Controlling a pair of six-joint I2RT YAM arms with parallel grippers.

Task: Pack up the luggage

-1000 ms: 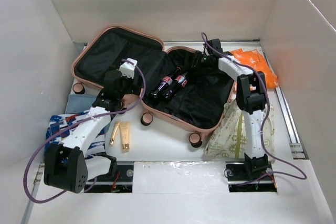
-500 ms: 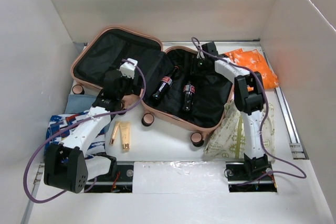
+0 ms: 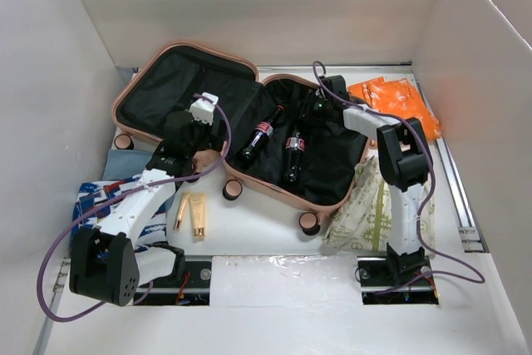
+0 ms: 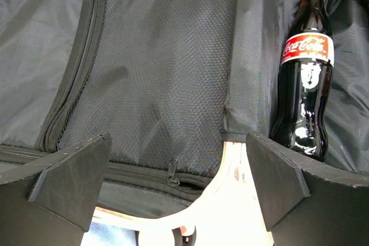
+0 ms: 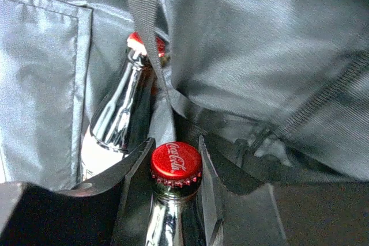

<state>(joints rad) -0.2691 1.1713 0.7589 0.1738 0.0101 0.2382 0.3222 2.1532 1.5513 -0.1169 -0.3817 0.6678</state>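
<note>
Top external: we are partway through packing. Luggage (image 3: pixel 162 93) is lying open mid-table holding two bottles (image 3: pixel 259 135); tubes (image 3: pixel 191 214) and packet (image 3: pixel 399 97) are waiting outside. Left gripper (image 4: pixel 179 139) is gaping empty; right gripper (image 5: pixel 174 142) is straddling a cap (image 5: pixel 176 162), and it is clenched.

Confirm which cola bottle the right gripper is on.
The right-hand bottle: its red cap sits between the right gripper's fingers. The left-hand bottle lies free beside it.

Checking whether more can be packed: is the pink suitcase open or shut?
Open. The luggage lies spread flat, both black-lined halves facing up, a cola bottle and a second bottle lying in its right half.
</note>
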